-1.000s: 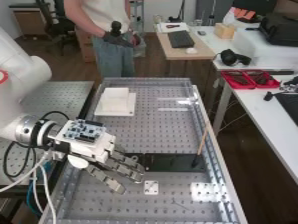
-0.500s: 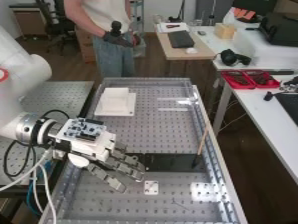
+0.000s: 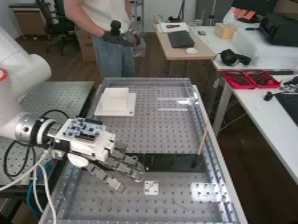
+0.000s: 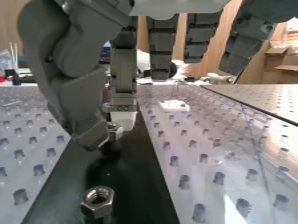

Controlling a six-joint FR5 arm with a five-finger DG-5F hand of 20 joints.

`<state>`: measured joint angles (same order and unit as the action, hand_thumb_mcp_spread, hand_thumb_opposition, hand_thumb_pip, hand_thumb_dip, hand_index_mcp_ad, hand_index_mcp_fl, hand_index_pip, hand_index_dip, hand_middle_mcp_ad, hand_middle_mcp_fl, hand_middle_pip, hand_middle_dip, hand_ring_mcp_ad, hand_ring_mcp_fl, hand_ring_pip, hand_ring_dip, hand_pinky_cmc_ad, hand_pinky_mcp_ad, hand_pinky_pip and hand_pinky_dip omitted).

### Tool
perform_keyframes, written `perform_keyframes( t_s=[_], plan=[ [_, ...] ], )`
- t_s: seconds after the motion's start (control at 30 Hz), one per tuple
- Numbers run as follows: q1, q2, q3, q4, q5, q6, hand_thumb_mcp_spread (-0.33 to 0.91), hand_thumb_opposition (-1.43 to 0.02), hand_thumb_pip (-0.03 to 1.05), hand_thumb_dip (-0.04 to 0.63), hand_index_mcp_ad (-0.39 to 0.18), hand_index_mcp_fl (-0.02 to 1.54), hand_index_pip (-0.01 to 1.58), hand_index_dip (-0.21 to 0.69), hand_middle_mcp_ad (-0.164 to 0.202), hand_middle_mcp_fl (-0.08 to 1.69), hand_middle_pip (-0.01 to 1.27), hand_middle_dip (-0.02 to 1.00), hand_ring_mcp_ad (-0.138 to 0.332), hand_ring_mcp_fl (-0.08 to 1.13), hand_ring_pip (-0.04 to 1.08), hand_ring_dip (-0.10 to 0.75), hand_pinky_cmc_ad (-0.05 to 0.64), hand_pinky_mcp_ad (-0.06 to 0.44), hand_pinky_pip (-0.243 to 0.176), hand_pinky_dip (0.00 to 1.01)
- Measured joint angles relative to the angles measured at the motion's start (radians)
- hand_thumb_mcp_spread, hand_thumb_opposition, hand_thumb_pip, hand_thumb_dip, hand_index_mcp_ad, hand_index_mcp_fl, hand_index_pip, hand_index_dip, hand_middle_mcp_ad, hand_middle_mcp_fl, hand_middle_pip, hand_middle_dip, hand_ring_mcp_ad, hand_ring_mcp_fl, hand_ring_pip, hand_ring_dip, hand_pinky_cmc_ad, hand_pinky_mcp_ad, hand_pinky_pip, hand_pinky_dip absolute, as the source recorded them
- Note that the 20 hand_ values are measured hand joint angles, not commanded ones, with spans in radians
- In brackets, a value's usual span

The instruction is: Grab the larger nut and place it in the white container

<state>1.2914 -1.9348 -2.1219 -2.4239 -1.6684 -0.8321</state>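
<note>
Working remotely at the grasping step, I cannot tell whether the robot hand (image 3: pixel 100 149) holds anything; one nut (image 4: pixel 97 202) stands on the dark strip (image 4: pixel 140 186), and the next move likely needs the larger one secured before heading for the white container (image 3: pixel 116 100), far left.

Silver first: the nut (image 4: pixel 98 196) gleams bright metallic against the black strip (image 3: pixel 174 162), and what a contrast! Dark grey on the fingers (image 3: pixel 106 178), plain white on the container (image 3: pixel 117 98). Across the pale grey desk (image 3: pixel 149 135) runs row upon row of dark dots! White plate (image 3: pixel 151 188) here, dark-spotted. Over to the arm (image 3: pixel 23 70), glossy white with a red ring, and the circuit board (image 3: pixel 86 129) flashes blue and white! Tan stick (image 3: pixel 202 142), dark at its tip; vivid red on the trays (image 3: pixel 234 80)!
</note>
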Motion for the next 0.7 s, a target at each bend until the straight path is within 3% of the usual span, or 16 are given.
perform_keyframes(
  t_s=[0.27, 0.7],
  plan=[
    [-0.004, 0.005, -0.003, 0.001, -0.002, 0.005, 0.39, -0.85, 0.64, 0.237, -0.119, 0.19, 1.41, 0.138, 0.059, 0.15, 0.13, 0.19, 0.124, 0.01, 0.10, 0.026, 0.379, 0.283, -0.061, 0.22],
    [-0.001, 0.010, -0.022, 0.019, 0.006, 0.011, 0.38, -0.85, 0.66, 0.236, -0.120, 0.18, 1.42, 0.122, 0.058, 0.15, 0.13, 0.19, 0.124, 0.01, 0.10, 0.026, 0.379, 0.283, -0.059, 0.24]
  ],
)
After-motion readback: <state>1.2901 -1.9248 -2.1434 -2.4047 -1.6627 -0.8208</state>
